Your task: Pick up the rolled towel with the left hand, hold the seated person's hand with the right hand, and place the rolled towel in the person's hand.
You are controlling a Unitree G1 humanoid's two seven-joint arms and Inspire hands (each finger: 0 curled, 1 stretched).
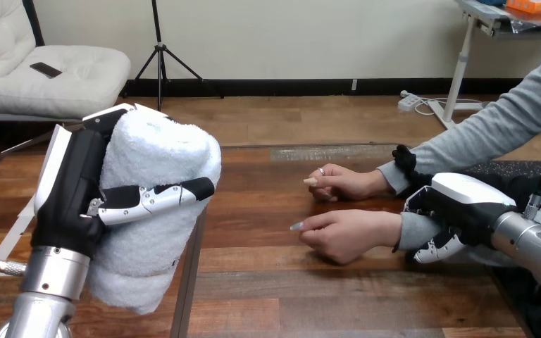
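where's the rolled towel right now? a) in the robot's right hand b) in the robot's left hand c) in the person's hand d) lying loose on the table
b: the left hand has its fingers curled round the rolled towel, holding it upright at the view's left.

Thick white rolled towel (158, 158), fluffy, held clear of the table (275, 282) at the view's left, upright with a slight tilt, clasped in the left hand (77, 186) with the thumb across its front. Person's nearer hand (345, 234) resting on the table at the right, loosely curled, fingers pointing left, wrist gripped by the right hand (465, 208). Well apart from the towel.
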